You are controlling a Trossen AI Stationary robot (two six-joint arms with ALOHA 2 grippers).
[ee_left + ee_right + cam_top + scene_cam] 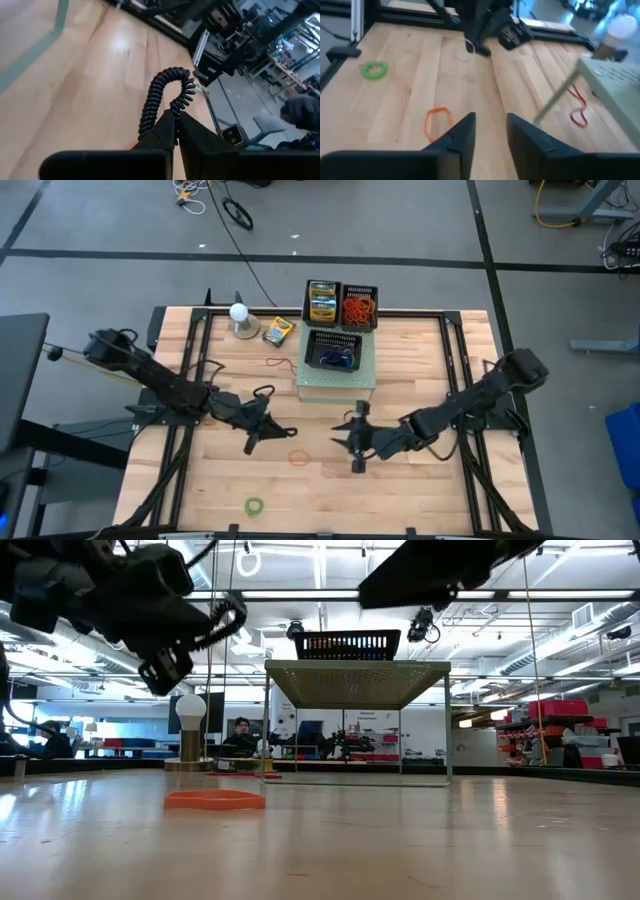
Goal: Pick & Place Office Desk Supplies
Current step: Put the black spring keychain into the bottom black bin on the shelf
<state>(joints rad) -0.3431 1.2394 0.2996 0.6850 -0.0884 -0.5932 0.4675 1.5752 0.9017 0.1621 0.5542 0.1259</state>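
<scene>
Orange bands fill one bin, crayon boxes another | left on table: orange band, green band, red band, crayon box | left gripper jaws together, holding black coiled cord | right gripper jaws apart, empty, beside orange band

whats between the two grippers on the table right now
An orange rubber band lies on the wood between the left gripper and the right gripper, slightly nearer the table's front edge; the high view shows it.
</scene>
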